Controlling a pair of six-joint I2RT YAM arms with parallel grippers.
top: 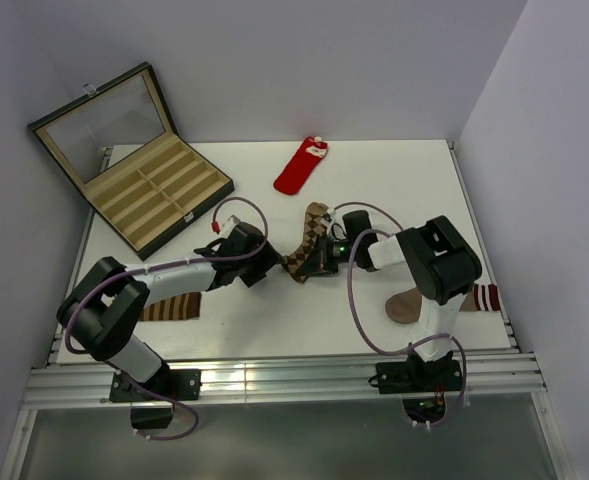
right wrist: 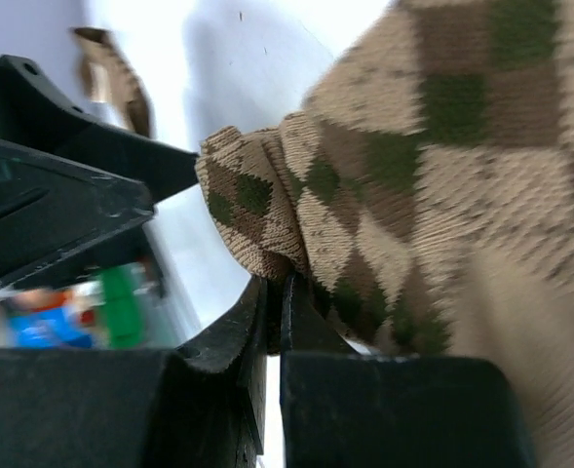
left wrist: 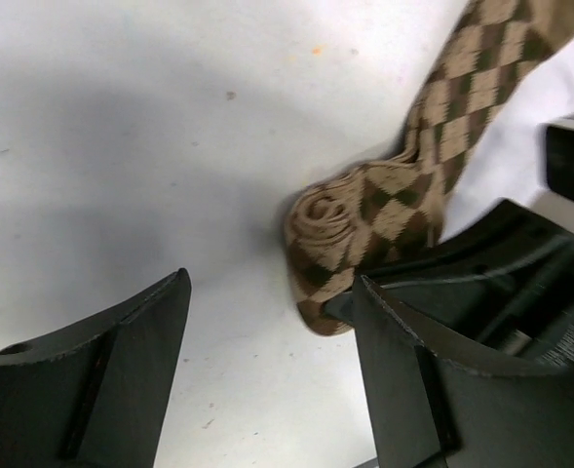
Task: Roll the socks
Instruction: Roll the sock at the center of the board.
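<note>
The argyle sock (top: 311, 237) lies at the table's middle, its near end partly rolled (left wrist: 350, 229). My right gripper (top: 314, 262) is shut on a fold of that rolled end (right wrist: 275, 291); the tan-and-brown knit (right wrist: 423, 166) fills the right wrist view. Just left of the roll, my left gripper (top: 271, 263) stands open (left wrist: 272, 302). Its fingers (left wrist: 121, 375) have the edge of the roll between them, and the right-hand one almost touches the roll. The red sock (top: 301, 167) with its white cuff lies flat further back, away from both grippers.
An open compartment box (top: 144, 180) stands at the back left. A brown-and-cream striped sock (top: 169, 307) lies under the left arm. A plain tan-brown sock (top: 405, 306) and a striped cuff (top: 485, 297) lie by the right arm near the right edge.
</note>
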